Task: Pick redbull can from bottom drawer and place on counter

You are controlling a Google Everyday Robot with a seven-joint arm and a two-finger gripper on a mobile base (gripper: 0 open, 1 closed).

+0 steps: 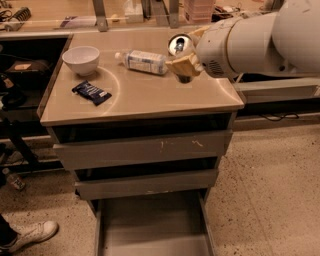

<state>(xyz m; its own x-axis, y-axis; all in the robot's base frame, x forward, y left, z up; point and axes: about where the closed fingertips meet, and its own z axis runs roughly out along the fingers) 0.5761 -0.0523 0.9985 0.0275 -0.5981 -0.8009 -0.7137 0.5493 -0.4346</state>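
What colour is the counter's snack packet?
Dark blue packet, camera view; gripper above counter, holding can.

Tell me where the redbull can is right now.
In the camera view, the redbull can is held in the gripper over the right rear of the counter, just right of the lying plastic bottle.

— We'd call this a lab or workshop: speckled hard floor (265,190), a grey steel drawer cabinet (145,150).
— Agreed. Behind it we've got a long wooden bench (60,12) strewn with gear, and a cable (272,118) trailing along the floor.
— And there's the robot's hand (187,50), over the table (150,95), right rear, clasping the redbull can (177,45).
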